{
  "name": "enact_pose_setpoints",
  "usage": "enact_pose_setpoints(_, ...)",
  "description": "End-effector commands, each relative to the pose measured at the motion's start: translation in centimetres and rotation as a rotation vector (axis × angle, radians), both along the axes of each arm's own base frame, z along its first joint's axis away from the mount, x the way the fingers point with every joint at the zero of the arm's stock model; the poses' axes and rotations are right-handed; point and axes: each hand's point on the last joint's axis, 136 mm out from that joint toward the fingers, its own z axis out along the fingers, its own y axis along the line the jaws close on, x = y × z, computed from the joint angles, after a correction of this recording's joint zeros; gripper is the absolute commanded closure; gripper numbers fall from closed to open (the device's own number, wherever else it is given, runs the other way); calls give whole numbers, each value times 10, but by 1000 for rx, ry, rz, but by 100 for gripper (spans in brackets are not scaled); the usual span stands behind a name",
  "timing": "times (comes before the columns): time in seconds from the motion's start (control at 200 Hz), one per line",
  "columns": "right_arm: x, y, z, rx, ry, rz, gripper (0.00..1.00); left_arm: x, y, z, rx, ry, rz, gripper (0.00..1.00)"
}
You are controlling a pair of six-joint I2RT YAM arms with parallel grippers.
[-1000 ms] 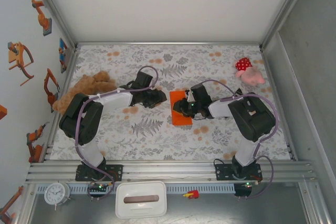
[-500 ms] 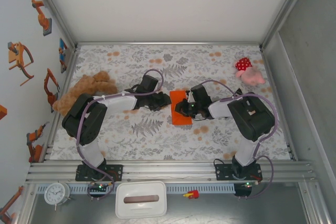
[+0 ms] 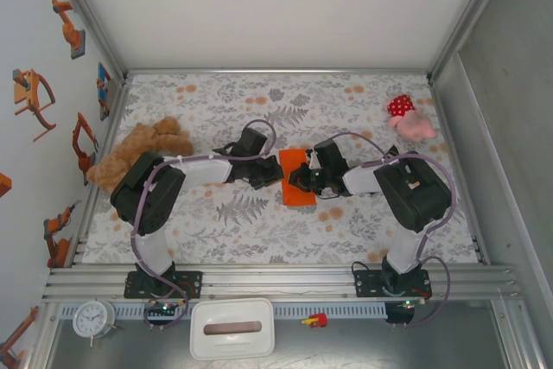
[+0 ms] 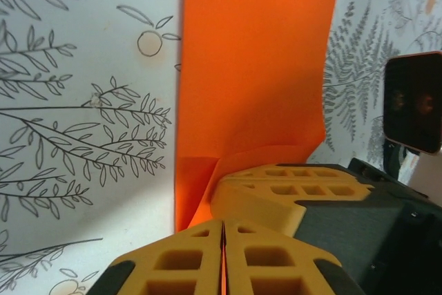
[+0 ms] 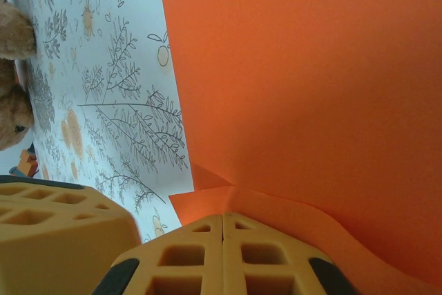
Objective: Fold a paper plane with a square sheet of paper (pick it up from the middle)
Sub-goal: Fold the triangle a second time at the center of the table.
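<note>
The orange sheet of paper (image 3: 294, 162) lies mid-table as a folded upright rectangle (image 4: 255, 67) (image 5: 311, 67); a finished paper plane is out of view. My right gripper (image 3: 299, 181) (image 5: 222, 217) is shut near the middle of the sheet's left edge, and the top layer curls up from its fingertips as a lifted flap. Its finger (image 4: 276, 195) shows in the left wrist view with the flap behind it. My left gripper (image 3: 276, 174) (image 4: 222, 224) is shut just beside the sheet's left edge. Its finger (image 5: 62, 219) sits over bare cloth, a thin gap from the flap.
A brown teddy bear (image 3: 138, 149) (image 5: 14, 32) lies at the table's left edge. A red-and-pink polka-dot plush (image 3: 406, 117) sits at the back right. The floral cloth (image 3: 259, 222) covers the table between metal rails. The two grippers are almost touching.
My left gripper has moved right, from well left of the sheet up to its left edge. The right gripper has stayed on the sheet.
</note>
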Motion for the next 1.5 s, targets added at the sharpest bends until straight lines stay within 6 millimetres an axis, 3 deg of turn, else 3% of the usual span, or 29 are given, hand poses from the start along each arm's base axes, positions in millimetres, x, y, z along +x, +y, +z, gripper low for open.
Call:
enact_pose_setpoints(0.0,-25,-25,-49,-160,129,-18,100,2,-6,1,22,-8,-26,92)
enact_pose_setpoints(0.471,-26,-26,-50,-157,139,-27,100,4,-13,-13,76,11,-50,94)
enact_pose_setpoints(0.806,-28,-23,-49,-112,149,-46,100,-1,3,-37,185,59,-45,95)
enact_pose_setpoints(0.946,-24,-17,-35,-71,131,-43,100,-4,11,-46,232,77,-39,97)
enact_pose_setpoints(1.172,-8,-14,9,-48,15,-30,100,-7,25,-51,311,72,-53,98)
enact_pose_setpoints(1.497,-18,-34,-27,-128,66,-66,100,-7,28,-56,341,79,-67,99)
